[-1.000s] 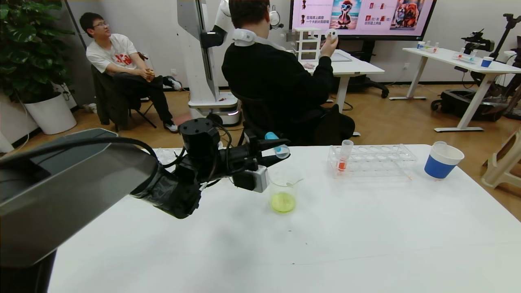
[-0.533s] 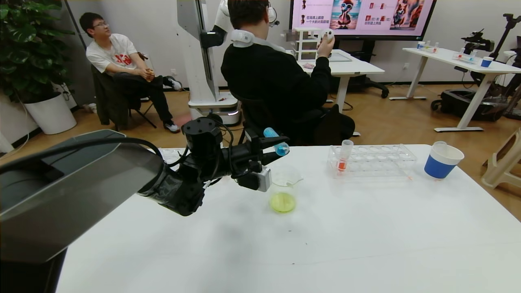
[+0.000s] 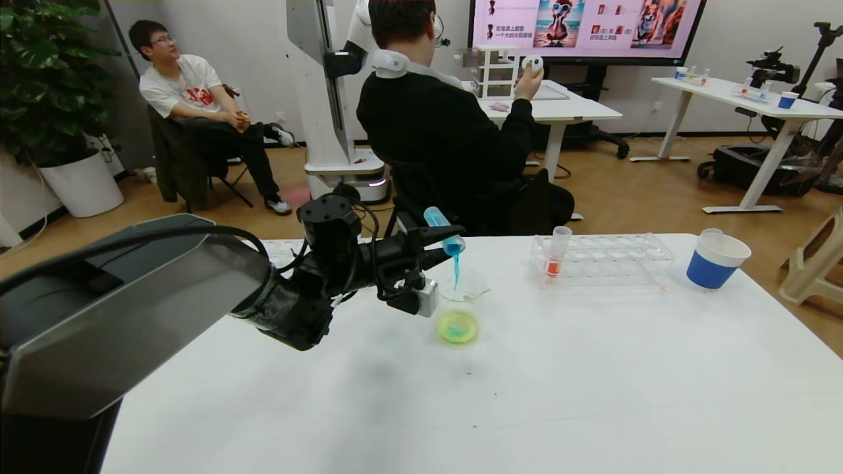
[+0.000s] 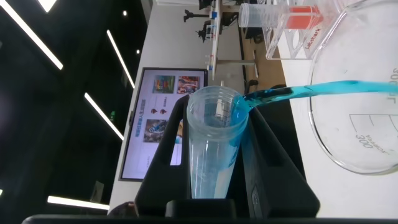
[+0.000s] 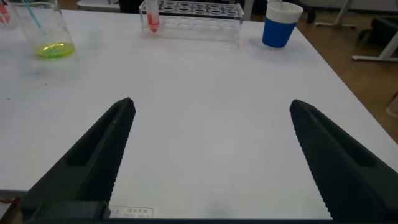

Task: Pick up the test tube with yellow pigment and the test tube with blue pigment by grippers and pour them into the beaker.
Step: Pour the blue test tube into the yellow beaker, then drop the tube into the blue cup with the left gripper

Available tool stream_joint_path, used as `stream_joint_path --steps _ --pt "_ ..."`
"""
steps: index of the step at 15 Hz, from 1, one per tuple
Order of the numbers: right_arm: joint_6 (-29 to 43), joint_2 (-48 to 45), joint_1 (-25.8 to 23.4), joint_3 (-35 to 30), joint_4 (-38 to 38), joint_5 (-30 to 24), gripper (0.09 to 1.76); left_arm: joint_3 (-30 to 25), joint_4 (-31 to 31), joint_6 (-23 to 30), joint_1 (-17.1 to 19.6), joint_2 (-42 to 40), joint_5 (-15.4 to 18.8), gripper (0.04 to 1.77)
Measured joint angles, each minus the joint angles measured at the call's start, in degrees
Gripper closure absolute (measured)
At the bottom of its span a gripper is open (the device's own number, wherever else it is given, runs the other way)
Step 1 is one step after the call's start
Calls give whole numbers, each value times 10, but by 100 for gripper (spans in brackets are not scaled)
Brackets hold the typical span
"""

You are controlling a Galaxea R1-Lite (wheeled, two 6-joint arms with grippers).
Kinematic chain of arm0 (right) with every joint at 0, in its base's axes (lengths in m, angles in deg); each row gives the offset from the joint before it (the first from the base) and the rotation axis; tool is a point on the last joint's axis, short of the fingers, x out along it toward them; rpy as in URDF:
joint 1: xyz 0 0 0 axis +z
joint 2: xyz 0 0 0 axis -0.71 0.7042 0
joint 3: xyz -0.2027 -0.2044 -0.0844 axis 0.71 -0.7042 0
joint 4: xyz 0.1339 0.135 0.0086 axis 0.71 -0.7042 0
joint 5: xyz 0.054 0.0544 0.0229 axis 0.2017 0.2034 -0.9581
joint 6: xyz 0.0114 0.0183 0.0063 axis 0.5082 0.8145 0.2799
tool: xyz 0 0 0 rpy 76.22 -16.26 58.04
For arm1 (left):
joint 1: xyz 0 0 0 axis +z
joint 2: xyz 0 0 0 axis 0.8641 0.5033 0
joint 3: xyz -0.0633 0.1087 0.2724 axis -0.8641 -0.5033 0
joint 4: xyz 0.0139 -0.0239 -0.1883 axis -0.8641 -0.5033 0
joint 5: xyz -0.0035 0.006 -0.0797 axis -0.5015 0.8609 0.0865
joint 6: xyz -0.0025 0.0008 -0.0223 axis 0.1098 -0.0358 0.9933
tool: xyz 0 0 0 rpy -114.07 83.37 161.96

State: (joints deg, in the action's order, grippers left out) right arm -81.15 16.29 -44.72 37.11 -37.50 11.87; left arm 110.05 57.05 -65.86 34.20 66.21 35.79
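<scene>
My left gripper (image 3: 440,241), just left of centre in the head view, is clamped on the test tube with blue pigment (image 3: 442,230). I hold the tube tipped past level, mouth down and toward the right of the frame, directly over the beaker (image 3: 459,309). A thin blue stream (image 3: 456,273) runs from the tube's lip into the beaker's open top. In the left wrist view the tube (image 4: 214,140) sits between my two black fingers (image 4: 264,158), its mouth facing the camera, and the stream (image 4: 323,90) leaves the rim and crosses to the beaker's glass wall (image 4: 348,124) at the right of that frame.

At the beaker's bottom lies the yellow-green liquid (image 3: 458,327), with blue spreading into its middle, so I judge the yellow pour done and the blue one under way. I cannot pick out the test tube with yellow pigment itself anywhere.

To pour well, I should keep the tube's lip above the middle of the beaker's mouth, not above its rim, and add tilt slowly so the stream stays narrow and does not run back along the tube onto my fingers. The grip must stay firm, since a wet plastic tube could slip.

Farther right stand the clear tube rack (image 3: 602,258) holding one tube with orange-red liquid (image 3: 556,253), and a blue-and-white paper cup (image 3: 716,259) beyond it. My right gripper (image 5: 211,155) hangs spread wide over bare table (image 5: 205,93), well clear of the beaker.
</scene>
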Motion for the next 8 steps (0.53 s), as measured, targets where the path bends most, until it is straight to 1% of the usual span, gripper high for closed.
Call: stream_joint_path --steps 2,5,8 --pt "0 0 0 0 0 0 11 0 7 -19 0 3 -1 131" --pt "0 0 0 0 0 0 11 -5 33 -46 0 5 -18 131" --pt "0 0 0 0 0 0 11 -12 47 -85 0 9 -18 131"
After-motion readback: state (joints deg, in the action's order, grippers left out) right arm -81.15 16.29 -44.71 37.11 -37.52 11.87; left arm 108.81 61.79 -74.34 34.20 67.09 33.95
